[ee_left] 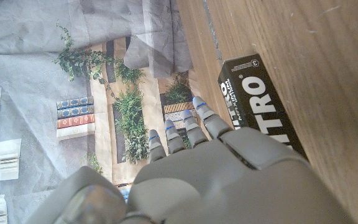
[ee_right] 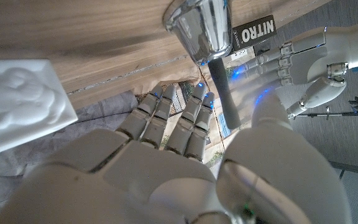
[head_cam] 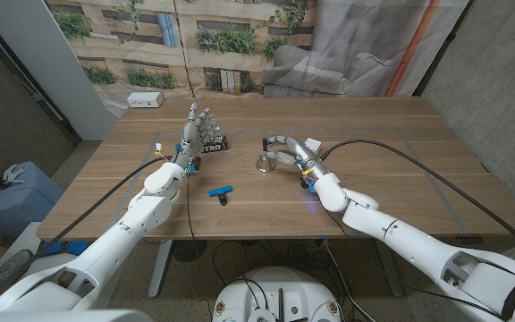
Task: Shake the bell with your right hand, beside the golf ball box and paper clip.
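Bell [head_cam: 264, 162]: shiny silver flared cup, dark handle, standing on table [head_cam: 374, 134]. Handle enclosed by right hand [head_cam: 286, 149]. Left hand [head_cam: 197, 130] upright, fingers spread, holding nothing, beside black golf ball box [head_cam: 215, 143].

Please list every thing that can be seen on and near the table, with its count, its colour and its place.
bell: one, silver with a dark handle, table middle, at the right hand's fingers.
golf ball box: one, black with white letters, beside the left hand.
paper clip: one, blue, on the table nearer the robot than the bell.
white box: one, white, far left corner of the table.
table: one, brown wood.
left hand: one, grey-white, standing upright next to the golf ball box, holding nothing.
right hand: one, grey-white, around the bell's handle; grip unclear.
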Controlling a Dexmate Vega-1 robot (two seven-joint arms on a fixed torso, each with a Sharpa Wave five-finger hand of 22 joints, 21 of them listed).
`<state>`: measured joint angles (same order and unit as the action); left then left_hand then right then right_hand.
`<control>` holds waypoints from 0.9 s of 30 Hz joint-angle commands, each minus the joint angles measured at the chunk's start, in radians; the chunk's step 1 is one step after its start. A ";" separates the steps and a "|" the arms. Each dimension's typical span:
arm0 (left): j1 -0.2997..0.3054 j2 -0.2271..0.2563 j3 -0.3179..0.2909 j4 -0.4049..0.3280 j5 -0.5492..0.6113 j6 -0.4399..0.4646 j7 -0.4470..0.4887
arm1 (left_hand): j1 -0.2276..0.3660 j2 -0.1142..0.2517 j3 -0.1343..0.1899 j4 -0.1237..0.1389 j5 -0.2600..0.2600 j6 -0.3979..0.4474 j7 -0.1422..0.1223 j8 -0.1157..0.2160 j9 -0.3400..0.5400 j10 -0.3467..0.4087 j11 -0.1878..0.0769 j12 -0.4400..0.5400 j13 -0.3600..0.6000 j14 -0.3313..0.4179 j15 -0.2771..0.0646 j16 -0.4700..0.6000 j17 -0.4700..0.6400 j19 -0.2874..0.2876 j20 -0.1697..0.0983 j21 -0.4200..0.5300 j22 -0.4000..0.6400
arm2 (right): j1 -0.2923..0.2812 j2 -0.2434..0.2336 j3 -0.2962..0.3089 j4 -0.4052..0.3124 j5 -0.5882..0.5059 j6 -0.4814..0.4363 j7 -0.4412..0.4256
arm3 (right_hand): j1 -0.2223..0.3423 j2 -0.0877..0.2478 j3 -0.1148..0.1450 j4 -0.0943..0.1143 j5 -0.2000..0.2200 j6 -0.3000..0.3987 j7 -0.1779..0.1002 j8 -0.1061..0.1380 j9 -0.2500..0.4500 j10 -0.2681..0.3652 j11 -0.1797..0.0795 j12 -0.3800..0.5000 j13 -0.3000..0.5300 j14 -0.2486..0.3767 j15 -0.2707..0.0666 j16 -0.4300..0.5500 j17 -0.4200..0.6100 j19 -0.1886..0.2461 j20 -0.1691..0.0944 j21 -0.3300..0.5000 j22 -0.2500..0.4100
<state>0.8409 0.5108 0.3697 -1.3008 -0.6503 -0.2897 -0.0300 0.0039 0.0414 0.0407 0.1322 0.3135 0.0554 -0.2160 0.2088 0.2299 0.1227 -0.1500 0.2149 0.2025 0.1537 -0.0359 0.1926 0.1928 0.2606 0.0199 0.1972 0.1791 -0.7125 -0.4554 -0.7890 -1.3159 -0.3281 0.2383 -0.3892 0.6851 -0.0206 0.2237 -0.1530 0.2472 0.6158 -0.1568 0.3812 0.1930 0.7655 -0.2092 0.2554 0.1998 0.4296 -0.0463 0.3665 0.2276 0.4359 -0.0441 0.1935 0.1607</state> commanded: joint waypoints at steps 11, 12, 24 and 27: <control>0.000 0.000 0.000 0.000 0.000 0.000 0.000 | -0.001 0.012 0.000 0.007 0.007 0.000 -0.006 0.006 0.004 0.003 -0.005 0.006 0.005 0.008 -0.098 0.005 0.005 0.008 0.001 0.007 0.006 | 0.000 0.025 -0.010 0.012 -0.025 -0.016 -0.075 | 0.032 0.030 0.007 0.002 -0.010 0.084 0.000 0.025 0.000 0.087 -0.005 0.005 0.002 0.067 -0.158 0.036 0.010 0.063 -0.063 0.011 0.007; 0.000 0.000 0.000 0.000 0.000 0.000 0.000 | -0.001 0.012 0.000 0.007 0.007 0.000 -0.006 0.006 0.004 0.003 -0.005 0.005 0.005 0.009 -0.098 0.006 0.005 0.008 0.002 0.007 0.006 | 0.000 0.026 -0.011 0.013 -0.027 -0.017 -0.078 | 0.034 0.031 0.007 0.002 -0.011 0.088 -0.001 0.026 0.000 0.093 -0.005 0.005 0.002 0.071 -0.158 0.038 0.010 0.064 -0.064 0.010 0.007; 0.000 0.000 0.000 0.001 0.000 -0.001 0.000 | -0.001 0.012 0.000 0.007 0.007 0.000 -0.006 0.006 0.004 0.003 -0.007 0.006 0.005 0.009 -0.098 0.006 0.005 0.008 0.001 0.007 0.006 | 0.016 0.043 -0.023 0.045 -0.034 -0.010 -0.098 | 0.082 0.048 0.022 -0.011 -0.008 0.132 -0.005 0.036 -0.001 0.137 -0.006 0.006 0.002 0.099 -0.169 0.048 0.009 0.075 -0.076 0.007 0.007; 0.000 0.000 0.000 0.001 0.000 -0.001 0.000 | -0.001 0.012 0.000 0.007 0.007 0.000 -0.006 0.006 0.004 0.004 -0.006 0.006 0.005 0.009 -0.098 0.006 0.005 0.007 0.001 0.007 0.006 | 0.017 0.048 -0.025 0.049 -0.038 -0.015 -0.110 | 0.090 0.051 0.024 -0.012 -0.009 0.145 -0.008 0.040 -0.001 0.148 -0.005 0.007 0.002 0.109 -0.167 0.052 0.010 0.078 -0.078 0.006 0.007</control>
<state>0.8409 0.5106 0.3698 -1.3005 -0.6503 -0.2903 -0.0304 0.0039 0.0414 0.0407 0.1322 0.3135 0.0554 -0.2160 0.2088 0.2299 0.1227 -0.1500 0.2149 0.2025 0.1537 -0.0359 0.1926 0.1928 0.2606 0.0199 0.1972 0.1791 -0.7082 -0.4253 -0.8029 -1.2930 -0.3550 0.2230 -0.4703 0.7573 0.0280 0.2374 -0.1669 0.2398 0.7439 -0.1648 0.4144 0.1907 0.8973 -0.2161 0.2553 0.2001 0.5236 -0.0511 0.4092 0.2349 0.5032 -0.0520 0.2014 0.1655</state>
